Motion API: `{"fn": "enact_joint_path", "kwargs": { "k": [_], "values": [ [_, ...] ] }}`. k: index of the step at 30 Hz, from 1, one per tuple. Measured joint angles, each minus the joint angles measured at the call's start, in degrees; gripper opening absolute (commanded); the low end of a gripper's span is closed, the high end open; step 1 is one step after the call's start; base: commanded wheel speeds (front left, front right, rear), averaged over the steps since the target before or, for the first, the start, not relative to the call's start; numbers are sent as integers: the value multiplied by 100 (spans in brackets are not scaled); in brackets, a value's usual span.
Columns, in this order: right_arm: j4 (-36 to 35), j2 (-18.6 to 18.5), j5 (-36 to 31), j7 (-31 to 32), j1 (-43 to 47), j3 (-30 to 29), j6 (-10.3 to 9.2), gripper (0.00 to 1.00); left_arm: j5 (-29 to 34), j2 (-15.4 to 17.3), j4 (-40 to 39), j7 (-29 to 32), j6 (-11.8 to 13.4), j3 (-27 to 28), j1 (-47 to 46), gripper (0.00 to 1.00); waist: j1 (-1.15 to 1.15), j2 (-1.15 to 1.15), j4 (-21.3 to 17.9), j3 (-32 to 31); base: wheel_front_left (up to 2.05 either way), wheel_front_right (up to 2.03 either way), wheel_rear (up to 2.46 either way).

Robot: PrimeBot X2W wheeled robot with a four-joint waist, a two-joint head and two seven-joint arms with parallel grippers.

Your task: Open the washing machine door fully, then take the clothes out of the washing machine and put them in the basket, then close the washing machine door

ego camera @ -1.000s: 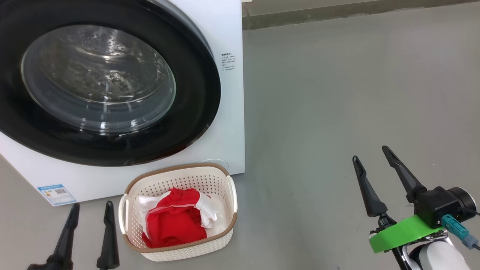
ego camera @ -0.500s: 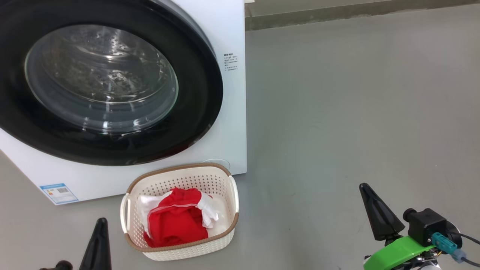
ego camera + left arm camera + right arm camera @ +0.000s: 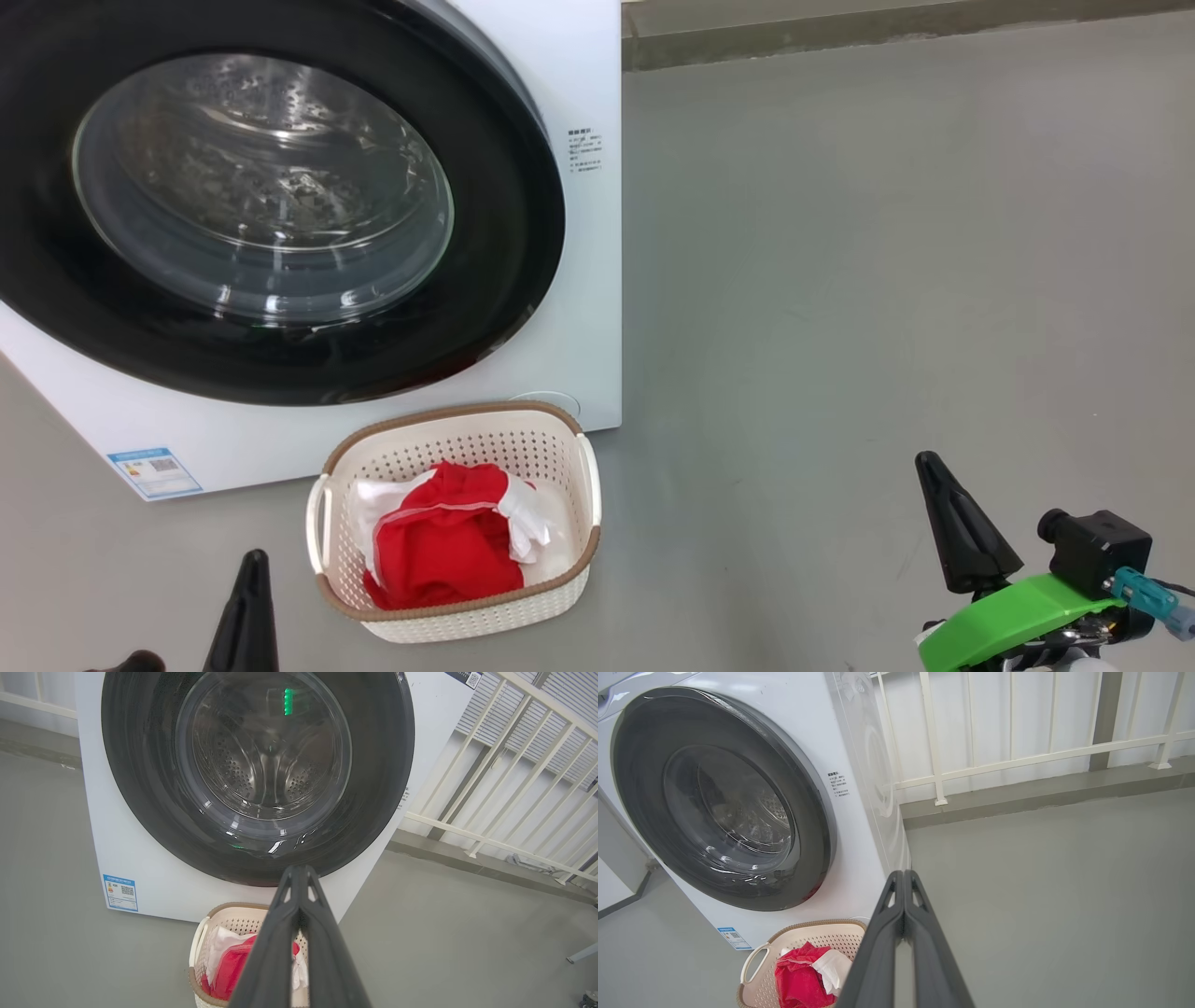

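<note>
The washing machine [image 3: 588, 280] fills the upper left of the head view, and its black-rimmed door [image 3: 504, 233] lies shut against the front. Through the glass the steel drum [image 3: 266, 760] shows no cloth. On the floor just in front stands the cream basket [image 3: 448, 415] with the red and white clothes [image 3: 443, 546] piled inside. My left gripper [image 3: 250, 560] hangs shut and holds nothing, left of the basket; its fingertips [image 3: 299, 870] are pressed together. My right gripper [image 3: 929, 462] is far to the right over bare floor, also shut on nothing, its fingertips [image 3: 903, 875] touching.
Grey floor [image 3: 887, 280] stretches to the right of the machine. A low curb [image 3: 1041, 798] and a white railing [image 3: 1017, 758] run behind it. A blue label sticker [image 3: 154, 471] sits on the machine's lower front corner.
Both grippers have gone from open to shut and have dropped lower in the head view. The camera has shifted a little. Door, basket and clothes stay put.
</note>
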Motion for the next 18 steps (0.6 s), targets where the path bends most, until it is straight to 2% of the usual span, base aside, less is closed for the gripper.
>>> {"fn": "enact_joint_path", "kwargs": {
  "k": [18],
  "values": [
    [10, 27, 1183, 294, -16, -138, 0, 0, -1170, 12, 122, 285, -21, -41, -63, 0, 0, 0, 96, 21, 0, 0, 0]
  ]
}}
